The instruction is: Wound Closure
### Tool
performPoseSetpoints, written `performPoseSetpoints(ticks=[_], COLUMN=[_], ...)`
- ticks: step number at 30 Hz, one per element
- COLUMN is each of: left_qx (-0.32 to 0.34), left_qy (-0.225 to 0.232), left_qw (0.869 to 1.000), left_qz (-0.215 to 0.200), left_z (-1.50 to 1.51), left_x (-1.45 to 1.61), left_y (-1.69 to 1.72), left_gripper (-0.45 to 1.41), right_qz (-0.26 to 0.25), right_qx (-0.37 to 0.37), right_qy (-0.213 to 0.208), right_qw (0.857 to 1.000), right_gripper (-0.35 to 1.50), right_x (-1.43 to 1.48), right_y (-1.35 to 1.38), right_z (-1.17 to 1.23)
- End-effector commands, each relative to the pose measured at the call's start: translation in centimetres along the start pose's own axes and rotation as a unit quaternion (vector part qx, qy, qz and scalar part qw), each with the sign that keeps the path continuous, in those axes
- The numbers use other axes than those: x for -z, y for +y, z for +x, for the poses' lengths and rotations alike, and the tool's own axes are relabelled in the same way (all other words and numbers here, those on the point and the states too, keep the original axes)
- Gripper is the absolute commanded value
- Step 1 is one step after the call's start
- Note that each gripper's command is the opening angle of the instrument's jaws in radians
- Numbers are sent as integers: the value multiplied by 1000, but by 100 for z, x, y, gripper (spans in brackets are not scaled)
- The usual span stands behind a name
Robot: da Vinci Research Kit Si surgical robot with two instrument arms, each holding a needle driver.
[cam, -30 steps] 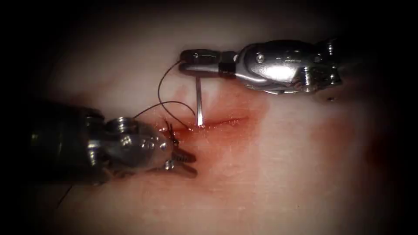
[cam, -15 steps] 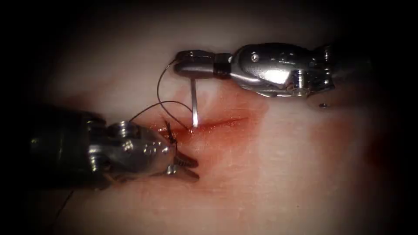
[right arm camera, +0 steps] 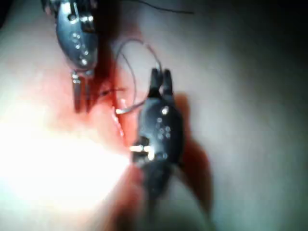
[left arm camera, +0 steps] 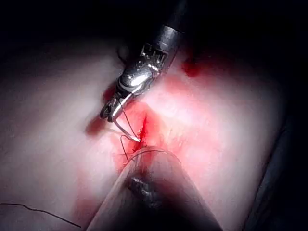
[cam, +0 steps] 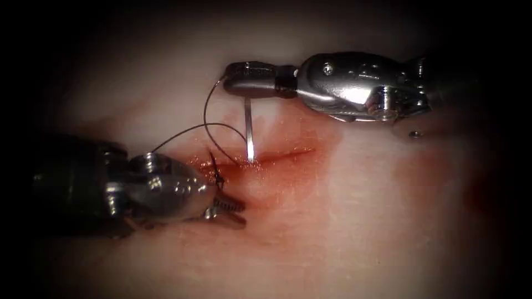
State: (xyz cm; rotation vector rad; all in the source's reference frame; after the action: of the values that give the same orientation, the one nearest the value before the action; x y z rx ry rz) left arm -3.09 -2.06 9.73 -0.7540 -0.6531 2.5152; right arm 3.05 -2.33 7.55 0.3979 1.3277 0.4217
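Observation:
My right tool (cam: 237,81) comes in from the right above the cut (cam: 277,156), jaws shut on the curved needle (cam: 249,127) near its tail end. The needle hangs down, its tip touching the tissue (cam: 360,221) at the cut's upper lip toward the left end; I cannot tell how deep it sits. Dark thread (cam: 206,119) runs from the needle's tail, loops left and drops to the cut right beside the needle's tip. My left tool (cam: 233,211) lies below and left of the cut, jaws slightly open, holding nothing. The left wrist view shows the right tool (left arm camera: 111,110) with the needle (left arm camera: 128,128).
Red fluid (cam: 288,177) stains the tissue around and below the cut. A second thread strand (cam: 177,135) arcs from the stitch area behind the left tool's wrist. A loose thread (left arm camera: 38,211) lies on the tissue away from the wound.
The right tool has shifted slightly left with the needle, the tip staying at the cut. The left tool has drawn back a little to the left.

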Motion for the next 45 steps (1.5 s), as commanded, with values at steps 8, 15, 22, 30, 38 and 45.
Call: performPoseSetpoints(ticks=[8,15,22,30,38,45], left_qx=[0,-1,-1,-2,-2,-2], left_qy=[-1,-3,-3,-3,-3,-3], left_qw=[1000,1000,1000,1000,1000,1000], left_qz=[3,3,2,0,0,0], left_z=[-3,-3,-3,-5,-6,-6], left_x=[-15,-14,-13,-8,-7,-7], left_y=[2,1,1,-2,-4,-4], left_gripper=[15,14,14,14,14,14], right_qz=[7,10,14,24,31,46], right_qx=[-87,-116,-136,-150,-219,-253], right_qy=[2,-5,-16,-27,-45,-58], right_qw=[996,993,991,988,974,965], right_gripper=[-35,-35,-35,-35,-35,-35], right_x=[-10,-11,-13,-13,-12,-9], right_y=[-8,-10,-15,-28,-34,-43], right_z=[-4,-6,-8,-8,-8,-9])
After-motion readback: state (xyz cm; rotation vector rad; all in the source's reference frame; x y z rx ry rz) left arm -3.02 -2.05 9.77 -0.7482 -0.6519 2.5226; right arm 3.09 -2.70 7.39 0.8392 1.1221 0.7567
